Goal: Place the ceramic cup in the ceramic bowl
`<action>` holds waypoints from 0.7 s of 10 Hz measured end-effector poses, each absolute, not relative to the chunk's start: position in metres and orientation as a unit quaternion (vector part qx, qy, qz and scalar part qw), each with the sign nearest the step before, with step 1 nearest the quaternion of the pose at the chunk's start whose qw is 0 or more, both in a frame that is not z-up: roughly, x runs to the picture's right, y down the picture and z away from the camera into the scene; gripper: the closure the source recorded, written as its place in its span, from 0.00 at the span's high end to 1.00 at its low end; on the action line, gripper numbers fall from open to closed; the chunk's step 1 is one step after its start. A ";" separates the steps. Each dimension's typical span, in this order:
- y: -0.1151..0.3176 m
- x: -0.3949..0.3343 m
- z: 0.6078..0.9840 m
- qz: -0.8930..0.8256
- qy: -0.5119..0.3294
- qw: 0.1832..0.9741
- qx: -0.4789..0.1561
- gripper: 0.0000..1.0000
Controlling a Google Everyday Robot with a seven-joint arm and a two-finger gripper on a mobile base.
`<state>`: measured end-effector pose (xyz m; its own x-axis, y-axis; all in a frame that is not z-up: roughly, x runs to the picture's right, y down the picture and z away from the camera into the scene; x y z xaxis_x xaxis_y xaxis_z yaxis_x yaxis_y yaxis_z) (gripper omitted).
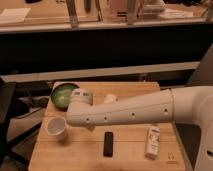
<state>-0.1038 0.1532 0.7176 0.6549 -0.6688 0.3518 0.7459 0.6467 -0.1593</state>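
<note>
The white ceramic cup (56, 128) stands upright on the wooden table, near its left front. The green ceramic bowl (63, 94) with a dark rim sits behind it at the back left, and nothing shows inside it. My white arm reaches across the table from the right. The gripper (88, 127) is at the arm's left end, just right of the cup and in front of the bowl. The arm hides most of it.
A black flat bar (108, 144) lies at the front middle of the table (75, 155). A white bottle-like pack (152, 142) lies at the front right. A small white object (110, 98) sits behind the arm. A dark chair (7, 115) stands left of the table.
</note>
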 end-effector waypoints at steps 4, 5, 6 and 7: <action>0.155 -0.113 0.721 -0.409 -0.146 0.889 -0.143 0.80; 0.156 -0.117 0.722 -0.416 -0.152 0.886 -0.141 0.80; 0.157 -0.119 0.724 -0.421 -0.157 0.882 -0.140 0.80; 0.157 -0.121 0.725 -0.425 -0.161 0.880 -0.139 0.80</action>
<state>-0.1212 0.1574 0.7248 0.5864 -0.7036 0.4012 0.7929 0.5998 -0.1070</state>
